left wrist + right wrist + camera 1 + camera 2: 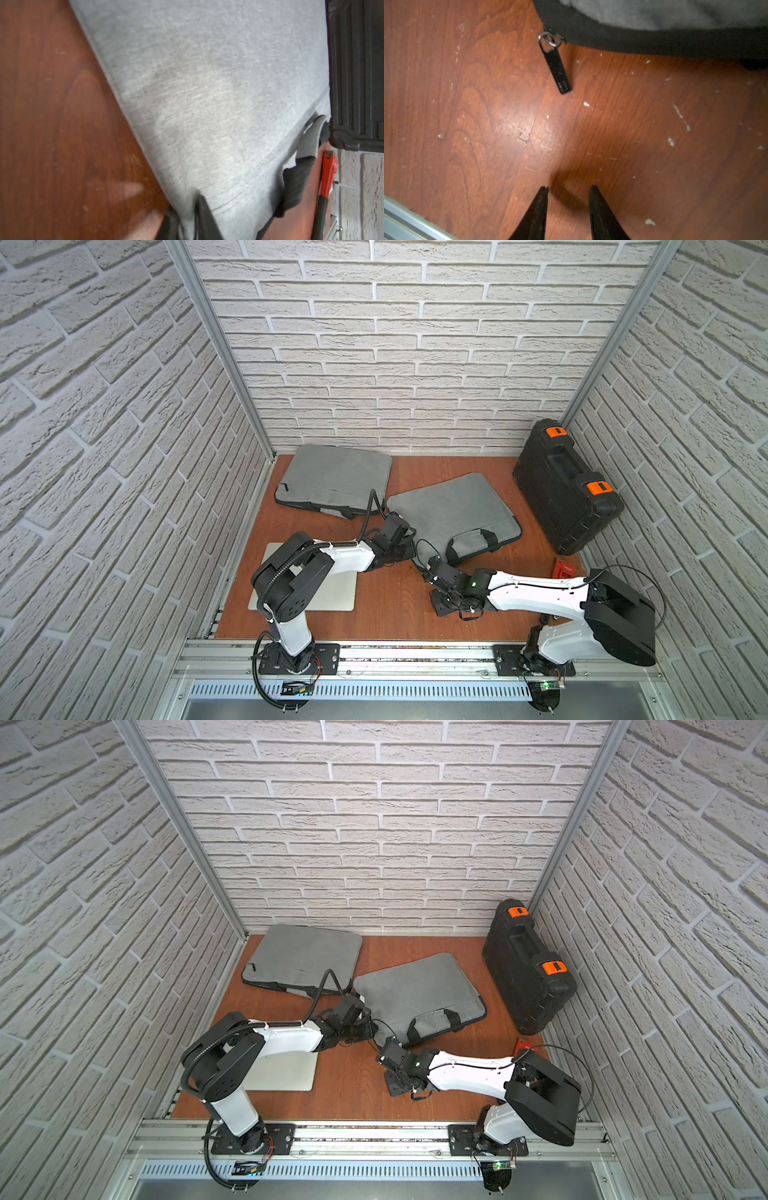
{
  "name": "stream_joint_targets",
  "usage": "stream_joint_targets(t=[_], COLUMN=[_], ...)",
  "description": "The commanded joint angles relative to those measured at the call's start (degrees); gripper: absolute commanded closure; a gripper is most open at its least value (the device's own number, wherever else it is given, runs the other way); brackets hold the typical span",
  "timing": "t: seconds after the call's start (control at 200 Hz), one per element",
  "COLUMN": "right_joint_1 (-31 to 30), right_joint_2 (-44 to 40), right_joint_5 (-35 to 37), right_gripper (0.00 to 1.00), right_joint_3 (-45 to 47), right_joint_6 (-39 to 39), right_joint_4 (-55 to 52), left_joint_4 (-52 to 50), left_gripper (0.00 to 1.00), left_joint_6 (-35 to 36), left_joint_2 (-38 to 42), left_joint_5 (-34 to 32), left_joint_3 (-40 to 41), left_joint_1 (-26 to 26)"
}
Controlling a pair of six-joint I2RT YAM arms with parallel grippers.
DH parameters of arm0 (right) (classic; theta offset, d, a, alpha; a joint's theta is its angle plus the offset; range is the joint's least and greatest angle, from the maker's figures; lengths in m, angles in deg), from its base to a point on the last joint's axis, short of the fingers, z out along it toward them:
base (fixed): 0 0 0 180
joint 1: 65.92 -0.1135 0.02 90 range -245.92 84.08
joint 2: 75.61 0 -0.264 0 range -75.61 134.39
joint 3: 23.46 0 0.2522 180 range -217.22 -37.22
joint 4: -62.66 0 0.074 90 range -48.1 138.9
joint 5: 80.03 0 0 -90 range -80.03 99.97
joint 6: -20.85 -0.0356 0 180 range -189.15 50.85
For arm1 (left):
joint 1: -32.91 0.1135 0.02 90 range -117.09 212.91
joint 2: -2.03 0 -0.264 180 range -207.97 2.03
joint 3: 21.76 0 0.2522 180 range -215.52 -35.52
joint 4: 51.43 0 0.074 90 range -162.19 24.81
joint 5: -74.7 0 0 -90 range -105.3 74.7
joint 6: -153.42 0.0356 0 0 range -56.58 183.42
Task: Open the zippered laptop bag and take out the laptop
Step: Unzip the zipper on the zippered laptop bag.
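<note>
A grey laptop bag (453, 510) (415, 990) with black handles lies mid-table in both top views. My left gripper (409, 549) (186, 202) is at its near left corner, a finger on either side of the grey fabric (207, 104). It is opening. My right gripper (569, 187) hovers open over bare wood just in front of that corner and holds nothing. The black zipper pull (555, 66) hangs free from the bag's dark edge ahead of it. A silver laptop (332, 593) (286, 1073) lies flat at front left, partly under my left arm.
A second grey bag (332, 477) lies at back left. A black tool case (565, 489) (357, 72) with orange latches stands at the right wall, with a small red object (563, 570) in front of it. Brick walls close three sides, and a metal rail (415, 655) runs along the front.
</note>
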State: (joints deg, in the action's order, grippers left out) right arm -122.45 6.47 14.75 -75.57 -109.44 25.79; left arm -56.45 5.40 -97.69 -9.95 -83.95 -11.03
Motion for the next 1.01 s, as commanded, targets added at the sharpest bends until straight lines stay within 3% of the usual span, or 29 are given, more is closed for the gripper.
stream_joint_targets(t=[0.0, 0.07, 0.27, 0.6, 1.0], right_joint_1=[-0.23, -0.17, -0.12, 0.23, 0.62], right_joint_2=[0.61, 0.35, 1.73, 7.52, 8.86], right_joint_5=[2.67, 3.63, 7.29, 9.25, 12.41], right_gripper=[0.61, 0.57, 0.51, 0.53, 0.56], right_joint_3=[-1.47, -1.38, -2.56, -6.29, -6.30], right_joint_6=[-1.11, -0.05, 3.81, 7.68, 9.00], right_joint_4=[4.65, 6.38, 8.49, 10.11, 11.52], left_joint_4=[-1.07, -0.55, 1.80, 8.34, 8.66], left_gripper=[0.71, 0.66, 0.65, 0.66, 0.76], left_joint_6=[0.88, -0.33, -3.79, -9.55, -10.86], left_joint_2=[0.53, 2.36, 6.19, 3.62, 2.26], left_joint_5=[-1.21, -1.38, -1.38, -0.02, -0.51], left_joint_3=[0.99, 2.95, 7.54, 9.14, 9.14], left_joint_1=[0.42, 0.38, -1.54, -5.42, -5.35])
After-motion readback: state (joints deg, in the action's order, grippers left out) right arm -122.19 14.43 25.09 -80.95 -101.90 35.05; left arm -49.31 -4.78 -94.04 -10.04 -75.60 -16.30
